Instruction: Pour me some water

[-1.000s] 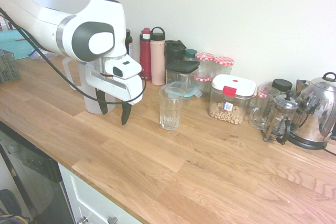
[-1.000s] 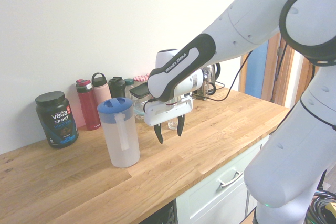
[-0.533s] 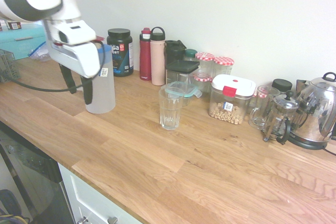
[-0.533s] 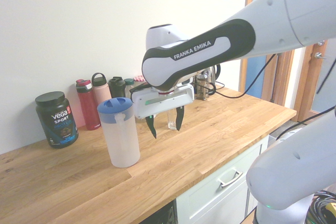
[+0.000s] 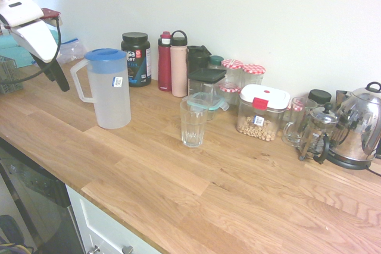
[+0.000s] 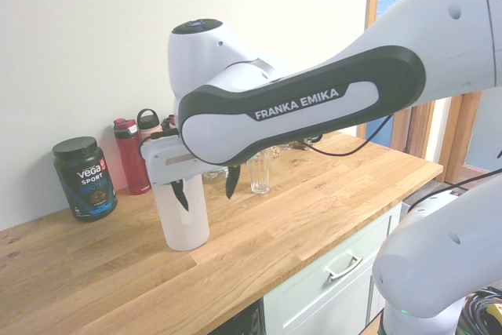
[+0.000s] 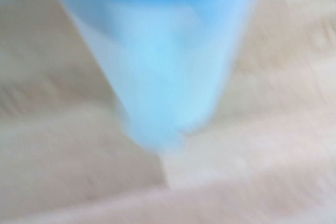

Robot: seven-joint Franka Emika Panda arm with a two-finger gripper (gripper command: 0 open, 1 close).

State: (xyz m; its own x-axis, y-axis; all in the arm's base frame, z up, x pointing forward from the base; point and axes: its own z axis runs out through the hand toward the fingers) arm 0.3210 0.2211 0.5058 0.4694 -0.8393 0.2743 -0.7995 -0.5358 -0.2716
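**Open gripper stood off the handle side of the jug**

Taking the jug [image 5: 109, 90] as the landmark and reading the first exterior view from its left edge: the gripper [image 5: 52, 75] hung at the far left, fingers spread wide and holding nothing, tilted steeply downward. It was clear of the jug and raised, roughly level with the jug's upper half rather than down at the worktop [image 5: 196, 188]. Between gripper and jug body came the jug's handle [image 5: 80, 81], a pale loop that stuck out from the body toward the gripper's side. So the part to be grasped faced the gripper, with nothing standing between them.

The jug itself stood upright on the worktop with its blue lid [image 5: 105, 56] on; its long axis was vertical, and the handle ran up and down along that axis. My reading is that the spread fingers would need to come across toward the jug and lower, lined up to straddle that upright loop.

To the right of the jug, near but apart, stood the empty drinking glass [image 5: 194, 121], upright and open-mouthed. That put the pouring target on the jug's far side from the gripper, opposite the handle.

The wrist view showed a blurred blue lid and the pale jug body against the wooden worktop, confirming the camera was aimed at the jug from above.
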